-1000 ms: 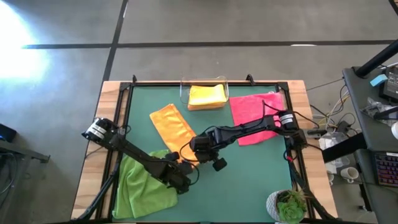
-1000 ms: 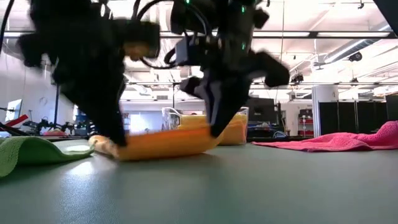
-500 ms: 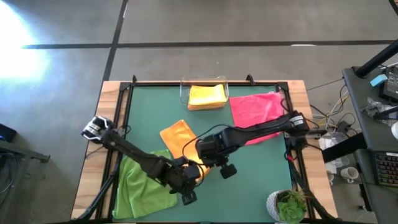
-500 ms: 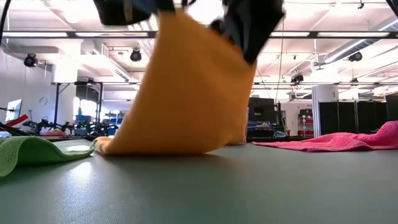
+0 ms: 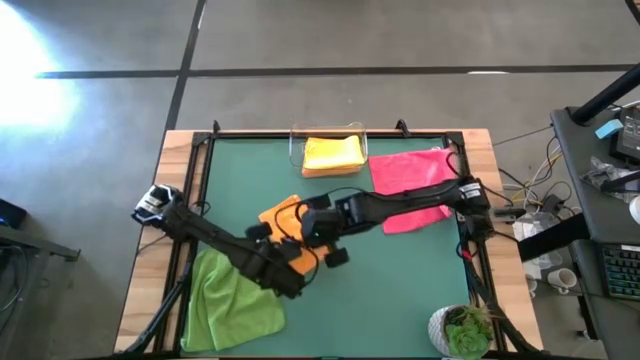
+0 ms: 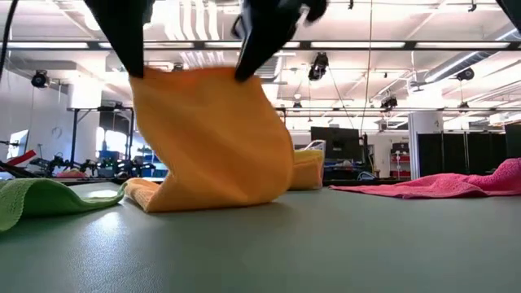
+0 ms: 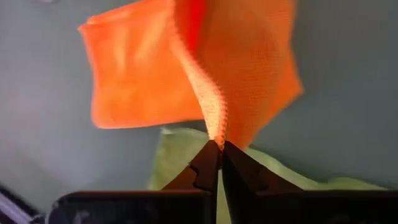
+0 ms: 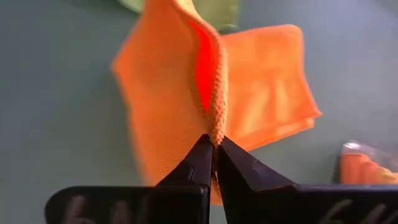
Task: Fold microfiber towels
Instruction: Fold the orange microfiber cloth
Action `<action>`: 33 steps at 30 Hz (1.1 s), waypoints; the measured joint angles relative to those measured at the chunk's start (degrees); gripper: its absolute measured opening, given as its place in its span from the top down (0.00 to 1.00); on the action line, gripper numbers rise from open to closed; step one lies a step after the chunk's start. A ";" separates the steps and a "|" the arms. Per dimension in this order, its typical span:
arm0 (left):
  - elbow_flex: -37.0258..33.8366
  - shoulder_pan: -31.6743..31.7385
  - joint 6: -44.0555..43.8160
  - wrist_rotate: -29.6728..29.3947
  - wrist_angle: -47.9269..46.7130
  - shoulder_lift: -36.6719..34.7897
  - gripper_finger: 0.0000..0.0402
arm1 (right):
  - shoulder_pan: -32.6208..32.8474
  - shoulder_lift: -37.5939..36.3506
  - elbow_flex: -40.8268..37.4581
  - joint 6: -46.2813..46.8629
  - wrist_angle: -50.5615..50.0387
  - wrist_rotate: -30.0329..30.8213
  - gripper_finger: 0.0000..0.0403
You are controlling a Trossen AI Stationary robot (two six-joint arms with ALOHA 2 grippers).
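An orange towel (image 6: pixel 207 138) hangs lifted mid-table, its lower end draped on the mat. The lime green towel (image 5: pixel 233 303) lies rumpled near left. The hot pink towel (image 5: pixel 410 180) lies spread far right. A yellow towel (image 5: pixel 333 153), apparently folded, sits at the far edge.

Green-matted table (image 5: pixel 400 290) with a pale wooden border and a black frame along its edges. Lying on the mat: lime green towel (image 5: pixel 232 300) rumpled at the near left corner; orange towel (image 5: pixel 288 232) near the middle, lower part resting on the mat, upper edge lifted; hot pink towel (image 5: pixel 408 180) spread flat toward the far right; clear plastic bin (image 5: pixel 329 152) at the far edge, holding a folded yellow towel (image 5: pixel 333 153); potted plant (image 5: pixel 462 332) at the near right corner.
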 joint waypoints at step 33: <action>-13.23 13.57 3.87 -6.81 -4.36 -0.04 0.90 | -10.53 2.23 -15.46 -9.93 32.13 2.93 0.91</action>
